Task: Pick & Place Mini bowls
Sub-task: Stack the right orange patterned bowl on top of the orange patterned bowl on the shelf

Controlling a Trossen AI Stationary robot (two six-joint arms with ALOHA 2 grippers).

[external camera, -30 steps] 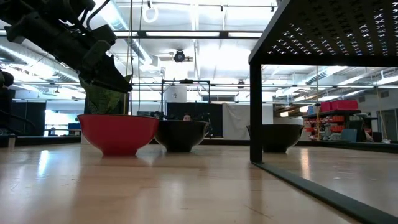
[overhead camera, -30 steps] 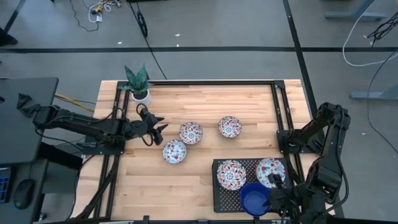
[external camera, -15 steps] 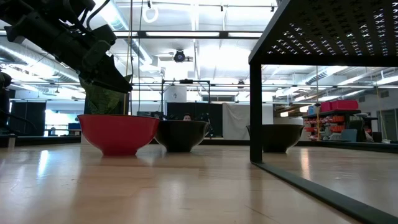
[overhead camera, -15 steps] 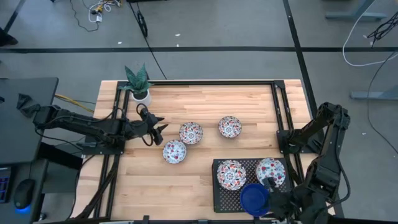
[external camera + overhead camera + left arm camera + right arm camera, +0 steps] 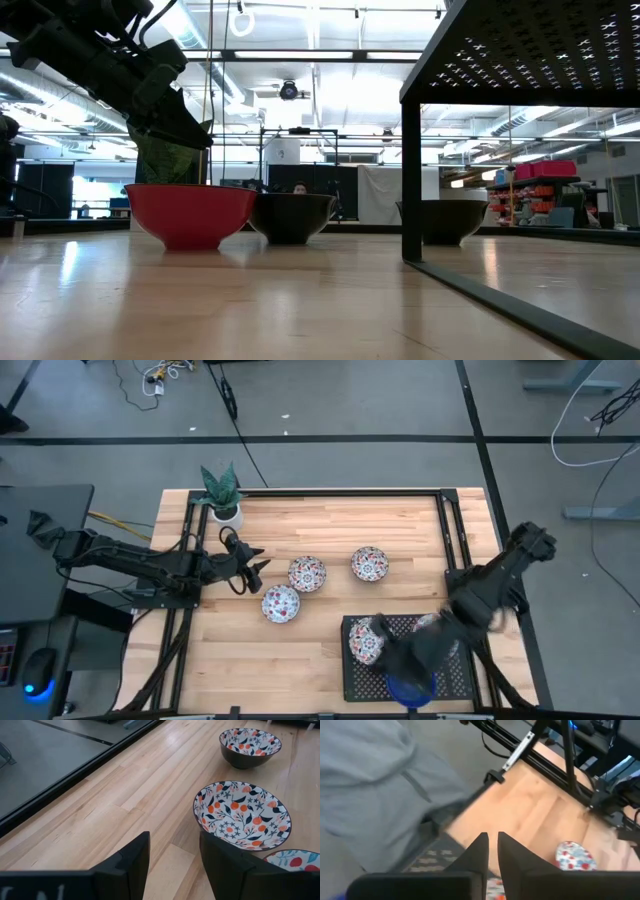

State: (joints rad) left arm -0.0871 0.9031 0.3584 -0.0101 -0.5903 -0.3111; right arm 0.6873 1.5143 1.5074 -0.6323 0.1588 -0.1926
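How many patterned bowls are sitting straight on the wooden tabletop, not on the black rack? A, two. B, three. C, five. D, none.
B: the high view shows three floral bowls on the bare wood, one, one and one, while the others sit on the black rack.

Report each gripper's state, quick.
Left gripper: open, holding nothing, beside the floral bowl.
Right gripper: fingers nearly together, nothing between them, above the black rack.
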